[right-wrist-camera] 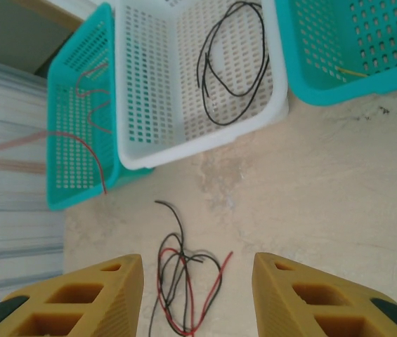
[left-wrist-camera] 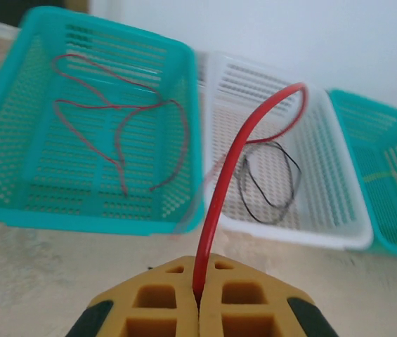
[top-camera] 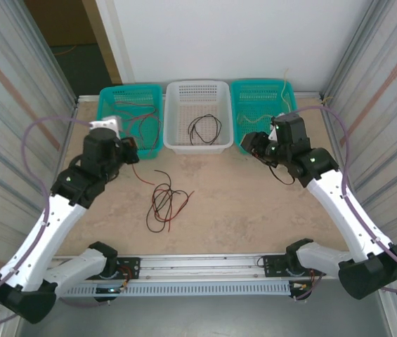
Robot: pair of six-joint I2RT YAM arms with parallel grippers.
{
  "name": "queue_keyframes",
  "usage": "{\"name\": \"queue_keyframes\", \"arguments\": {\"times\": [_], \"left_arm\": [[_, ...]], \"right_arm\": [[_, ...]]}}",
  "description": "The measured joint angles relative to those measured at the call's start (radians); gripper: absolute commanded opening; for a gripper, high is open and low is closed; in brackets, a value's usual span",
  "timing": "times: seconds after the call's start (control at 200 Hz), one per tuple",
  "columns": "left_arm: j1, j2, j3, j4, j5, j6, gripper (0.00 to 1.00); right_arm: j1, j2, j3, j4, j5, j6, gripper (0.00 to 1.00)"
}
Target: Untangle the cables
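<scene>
SORTING PARTWAY, by my reading: a knot of thin red and black cables (top-camera: 163,205) lies on the mottled beige table (top-camera: 254,210) in front of the white basket (top-camera: 198,149). My left gripper (left-wrist-camera: 198,298), its yellow ribbed pads pressed together, pinches one glossy red cable (left-wrist-camera: 219,189) off that basket's left front corner. My right gripper (right-wrist-camera: 197,270) hangs off its right front corner, fingers spread and empty. Inside the perforated white basket coils a black cable (top-camera: 204,128). The left teal basket (top-camera: 107,112) beside it holds red strands (left-wrist-camera: 122,168), and the right teal basket (top-camera: 293,91) a yellow wire (right-wrist-camera: 353,71).
</scene>
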Motion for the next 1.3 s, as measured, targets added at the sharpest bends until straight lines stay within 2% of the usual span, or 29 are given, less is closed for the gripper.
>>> {"name": "queue_keyframes", "arguments": {"times": [0.245, 0.341, 0.466, 0.581, 0.696, 0.751, 0.817, 0.992, 1.127, 1.237, 1.297], "left_arm": [[0.249, 0.189, 0.164, 0.030, 0.066, -0.075, 0.00], [0.301, 0.286, 0.239, 0.071, 0.083, -0.098, 0.00], [0.329, 0.397, 0.326, 0.111, 0.102, -0.119, 0.00], [0.334, 0.476, 0.372, 0.152, 0.097, -0.121, 0.02], [0.336, 0.542, 0.382, 0.184, 0.102, -0.124, 0.43], [0.336, 0.581, 0.382, 0.187, 0.116, -0.130, 0.55], [0.336, 0.612, 0.355, 0.204, 0.132, -0.143, 0.61], [0.319, 0.586, 0.150, 0.228, 0.146, -0.150, 0.61], [0.282, 0.504, 0.049, 0.201, 0.148, -0.137, 0.60], [0.197, 0.365, -0.002, 0.179, 0.109, -0.103, 0.60], [0.129, 0.269, -0.049, 0.174, 0.085, -0.085, 0.55]], "right_arm": [[0.109, 0.021, 0.003, -0.012, 0.036, -0.039, 0.44], [0.151, 0.052, 0.010, -0.011, 0.047, -0.051, 0.43], [0.194, 0.090, 0.021, -0.012, 0.051, -0.064, 0.43], [0.225, 0.118, 0.036, -0.013, 0.053, -0.072, 0.43], [0.245, 0.140, 0.048, -0.013, 0.060, -0.087, 0.43], [0.251, 0.151, 0.057, -0.015, 0.066, -0.090, 0.43], [0.257, 0.163, 0.065, -0.016, 0.071, -0.090, 0.43], [0.285, 0.209, 0.088, -0.018, 0.077, -0.098, 0.42], [0.309, 0.258, 0.106, -0.018, 0.077, -0.113, 0.42], [0.329, 0.302, 0.116, -0.018, 0.078, -0.116, 0.43], [0.339, 0.324, 0.119, -0.014, 0.079, -0.116, 0.42]]}}
